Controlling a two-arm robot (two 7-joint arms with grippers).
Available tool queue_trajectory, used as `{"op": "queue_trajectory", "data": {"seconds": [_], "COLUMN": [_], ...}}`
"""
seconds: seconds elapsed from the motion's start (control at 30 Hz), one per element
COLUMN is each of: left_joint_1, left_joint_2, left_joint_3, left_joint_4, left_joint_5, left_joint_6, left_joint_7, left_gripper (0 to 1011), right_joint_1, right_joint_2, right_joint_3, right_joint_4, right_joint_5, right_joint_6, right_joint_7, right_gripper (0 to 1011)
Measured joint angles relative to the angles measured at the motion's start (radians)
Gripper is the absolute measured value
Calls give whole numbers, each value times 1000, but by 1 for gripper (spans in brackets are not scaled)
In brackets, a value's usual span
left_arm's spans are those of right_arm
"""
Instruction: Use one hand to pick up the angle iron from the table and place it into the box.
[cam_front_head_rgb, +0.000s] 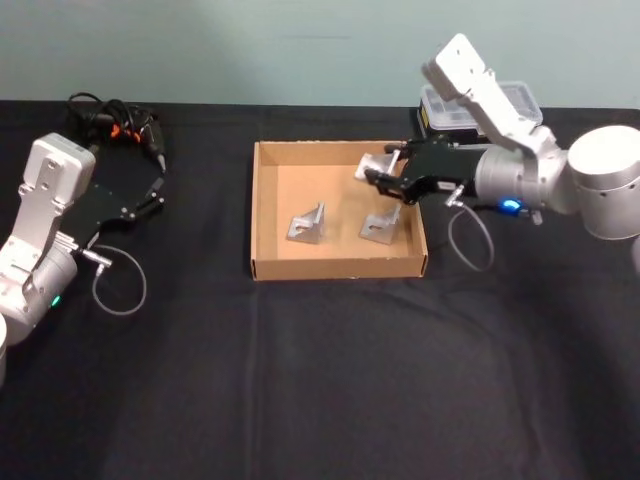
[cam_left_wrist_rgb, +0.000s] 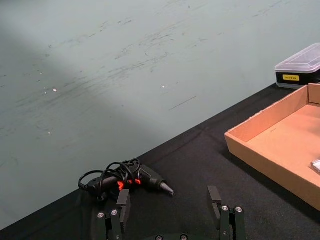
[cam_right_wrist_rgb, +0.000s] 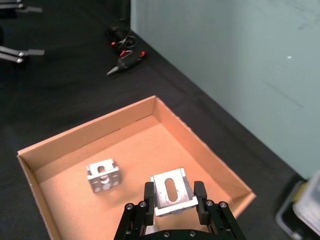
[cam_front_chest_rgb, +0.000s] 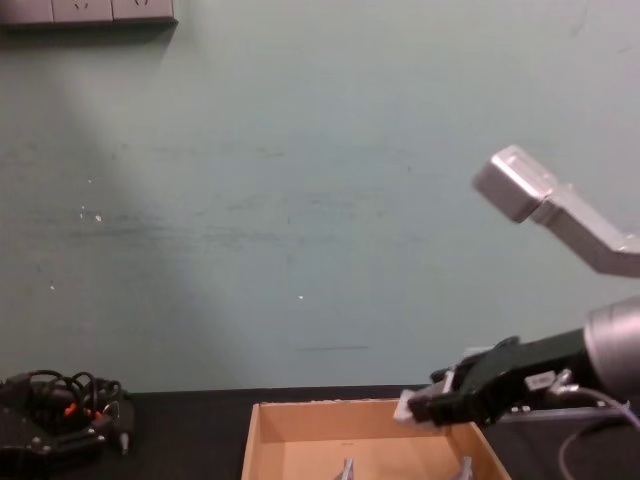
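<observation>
A: Fingers of our right gripper (cam_right_wrist_rgb: 173, 200) pinch an angle iron (cam_right_wrist_rgb: 171, 192), low-centre of the wrist frame, above the box (cam_front_head_rgb: 265, 215), presumably for release.

B: We reach leftward from the head frame's right; two brackets already lie inside. Left gripper (cam_left_wrist_rgb: 170, 212) idles, spread empty.

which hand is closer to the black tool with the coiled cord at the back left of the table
Left. The left hand hovers over the table just in front of the corded tool, open. The right hand is far across, over the box, shut on an angle iron.
</observation>
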Motion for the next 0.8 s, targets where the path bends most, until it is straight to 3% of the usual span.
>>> {"op": "queue_trajectory", "data": {"seconds": [0.2, 0.47, 0.8], "left_joint_1": [0, 0, 0], "left_joint_2": [0, 0, 0], "left_joint_3": [0, 0, 0], "left_joint_4": [0, 0, 0], "left_joint_5": [0, 0, 0], "left_joint_6": [0, 0, 0], "left_joint_7": [0, 0, 0], "left_gripper": [1000, 1000, 1000], "right_joint_1": [13, 18, 9], "right_joint_2": [-39, -59, -61], "right_joint_3": [-17, -14, -4], "right_joint_4": [56, 79, 70], "right_joint_5": [-26, -42, -55], "right_joint_6": [-14, -18, -13], "right_joint_7": [23, 36, 37], "right_gripper": [482, 487, 760]}}
